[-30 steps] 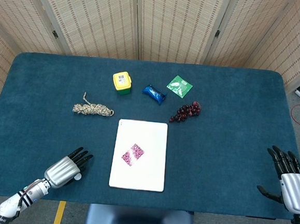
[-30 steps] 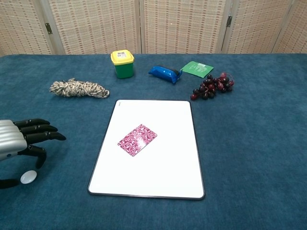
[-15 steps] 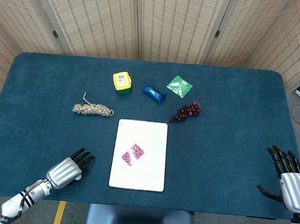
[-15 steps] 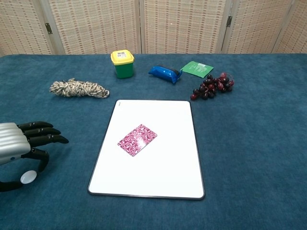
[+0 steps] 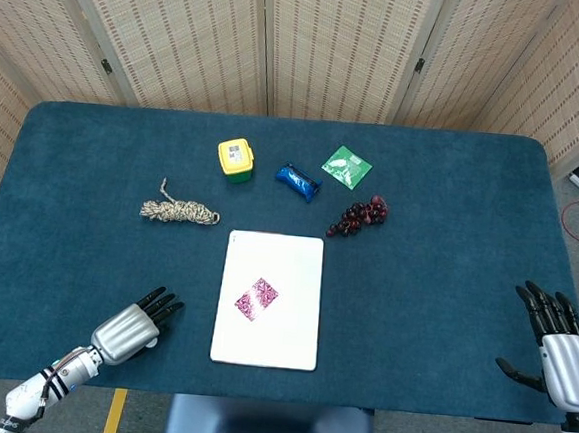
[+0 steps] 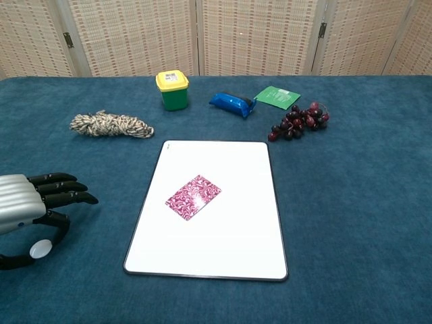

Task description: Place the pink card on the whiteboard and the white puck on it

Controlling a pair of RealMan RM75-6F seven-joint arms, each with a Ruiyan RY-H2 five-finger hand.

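Observation:
The pink patterned card (image 5: 256, 299) (image 6: 194, 197) lies flat near the middle of the whiteboard (image 5: 286, 261) (image 6: 229, 169). Left of the board, near the table's front edge, my left hand (image 5: 130, 330) (image 6: 30, 206) hovers low with its upper fingers stretched toward the board. The white puck (image 6: 40, 249) sits beneath it, between the thumb and a curled finger; I cannot see firm contact. In the head view the hand partly hides the puck. My right hand (image 5: 552, 343) stays at the table's right edge, fingers spread and holding nothing.
Along the back of the blue table lie a coiled rope (image 5: 179, 211), a yellow-lidded green tub (image 5: 236, 160), a blue packet (image 5: 297, 180), a green sachet (image 5: 347, 167) and a bunch of dark grapes (image 5: 358, 216).
My left hand has shifted slightly right toward the board and a little nearer the front edge. The puck, card and right hand have stayed put.

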